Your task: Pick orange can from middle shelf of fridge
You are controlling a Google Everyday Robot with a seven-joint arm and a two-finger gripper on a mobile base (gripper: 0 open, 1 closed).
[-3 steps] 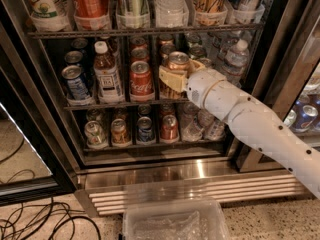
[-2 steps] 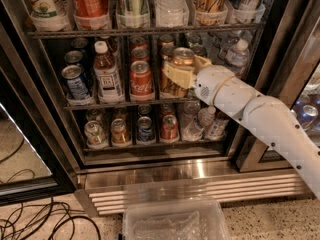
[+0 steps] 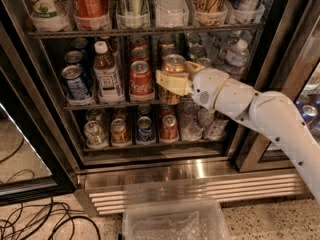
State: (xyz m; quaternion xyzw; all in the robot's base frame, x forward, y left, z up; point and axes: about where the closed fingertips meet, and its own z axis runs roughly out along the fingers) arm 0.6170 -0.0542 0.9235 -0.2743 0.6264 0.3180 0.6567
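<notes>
gripper (image 3: 181, 75): centre of frame, clasped round orange can (image 3: 174, 64); its far side mostly behind the can
orange can: only silver top, upper band and a strip near the base show; mid body behind the gripper
arm (image 3: 272, 116): cut off at right edge, lower right
middle shelf (image 3: 100, 105): right half behind gripper and arm; rear cans show tops only
fridge (image 3: 150, 171): top, left and right sides run out of frame
top-row drinks (image 3: 90, 4): upper parts cut by top edge
bottom-row right items (image 3: 212, 126): blurred, partly behind arm, can't tell what they are
clear bin (image 3: 172, 219): cut by bottom edge
cables (image 3: 55, 218): run off lower left
</notes>
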